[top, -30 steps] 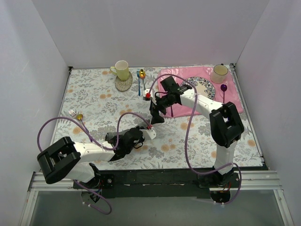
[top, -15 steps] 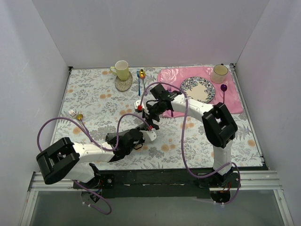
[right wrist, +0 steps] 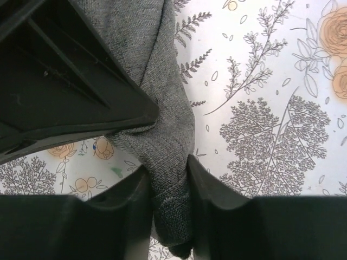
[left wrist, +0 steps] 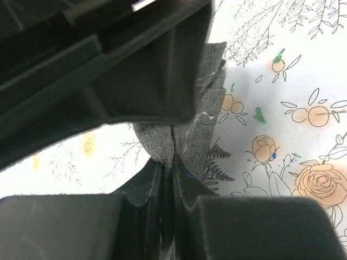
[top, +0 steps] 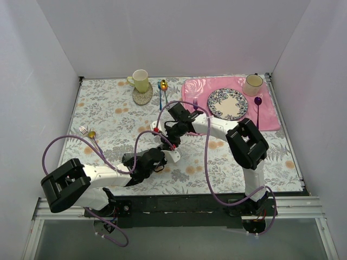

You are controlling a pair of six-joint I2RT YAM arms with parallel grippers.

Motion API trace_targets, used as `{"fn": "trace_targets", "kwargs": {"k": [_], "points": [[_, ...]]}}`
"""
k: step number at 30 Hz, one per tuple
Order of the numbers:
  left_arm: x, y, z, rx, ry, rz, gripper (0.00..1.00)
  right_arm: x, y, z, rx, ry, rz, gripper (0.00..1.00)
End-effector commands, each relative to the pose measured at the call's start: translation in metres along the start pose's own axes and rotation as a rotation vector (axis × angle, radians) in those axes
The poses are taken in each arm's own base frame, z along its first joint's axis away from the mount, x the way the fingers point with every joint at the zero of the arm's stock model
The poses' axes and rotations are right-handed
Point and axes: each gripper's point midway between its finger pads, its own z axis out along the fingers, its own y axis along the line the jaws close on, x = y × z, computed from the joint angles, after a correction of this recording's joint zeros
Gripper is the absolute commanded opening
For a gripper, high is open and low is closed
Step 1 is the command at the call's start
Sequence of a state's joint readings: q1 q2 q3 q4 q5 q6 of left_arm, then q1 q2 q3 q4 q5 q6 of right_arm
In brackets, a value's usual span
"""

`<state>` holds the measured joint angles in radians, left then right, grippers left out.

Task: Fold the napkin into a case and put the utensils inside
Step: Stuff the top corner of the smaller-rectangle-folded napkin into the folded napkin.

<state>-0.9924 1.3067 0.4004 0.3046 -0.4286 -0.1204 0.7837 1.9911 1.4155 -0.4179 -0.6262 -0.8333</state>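
Napkin (left wrist: pixel 209 103), dark grey cloth, near the middle of the desk toward the near edge, gathered into a crumpled rope rather than lying flat. Left gripper (left wrist: pixel 169 154), nearest: clamped on one bunched end of it, fabric wedged between the pads. Right gripper (right wrist: pixel 169 181), just beyond: likewise closed on a fold, cloth spilling up past the fingers. Utensils, off at the left edge, well apart from the cloth: silver fork (top: pixel 83 129) and gold-to-purple spoon (top: pixel 92 135), neither one held. Farther back, toward the far right corner: pink placemat (top: pixel 198 86) bearing plate (top: pixel 227 104). Hazards, as judged: slip of cloth out of either pinch under uneven pull; twisted, wadded folds instead of a clean case, owing to both grips taken on bunched fabric rather than on corners; collision of the two heads, working very close together. Wrist views: weave, creases and both pinches plain, nothing of the cutlery. Overhead view: both arms, cutlery and layout plain, but cloth almost wholly hidden beneath the grippers.
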Motion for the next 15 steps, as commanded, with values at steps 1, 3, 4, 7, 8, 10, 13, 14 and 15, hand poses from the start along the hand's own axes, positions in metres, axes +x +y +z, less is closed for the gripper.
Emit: {"fn": "trace_targets", "kwargs": {"k": [1, 3, 4, 7, 8, 10, 13, 14, 15], "points": [[-0.009, 0.002, -0.006, 0.006, -0.031, -0.033, 0.0, -0.006, -0.008, 0.001, 0.052, -0.015, -0.001, 0.23], [-0.01, 0.002, -0.008, 0.015, -0.02, -0.043, 0.0, -0.004, -0.009, 0.0, 0.068, -0.007, 0.004, 0.01], [-0.01, 0.003, -0.009, 0.017, -0.014, -0.057, 0.09, -0.006, -0.011, -0.002, 0.079, -0.012, 0.002, 0.01], [-0.01, 0.006, -0.018, 0.058, 0.011, -0.108, 0.37, -0.005, -0.012, -0.005, 0.115, -0.011, -0.001, 0.01], [-0.004, 0.006, -0.023, 0.075, 0.039, -0.105, 0.4, -0.008, -0.013, -0.009, 0.131, -0.017, -0.005, 0.01], [-0.016, 0.013, -0.036, 0.105, -0.001, -0.126, 0.52, -0.002, -0.011, -0.01, 0.148, -0.004, 0.003, 0.01], [-0.017, 0.018, -0.057, 0.151, 0.007, -0.149, 0.57, -0.001, -0.014, -0.015, 0.196, -0.002, -0.003, 0.01], [-0.01, 0.012, -0.065, 0.201, 0.039, -0.148, 0.59, -0.004, -0.02, -0.017, 0.224, -0.013, -0.016, 0.01], [-0.01, 0.014, -0.069, 0.209, 0.038, -0.159, 0.59, -0.004, -0.022, -0.019, 0.241, -0.015, -0.016, 0.01]]}}
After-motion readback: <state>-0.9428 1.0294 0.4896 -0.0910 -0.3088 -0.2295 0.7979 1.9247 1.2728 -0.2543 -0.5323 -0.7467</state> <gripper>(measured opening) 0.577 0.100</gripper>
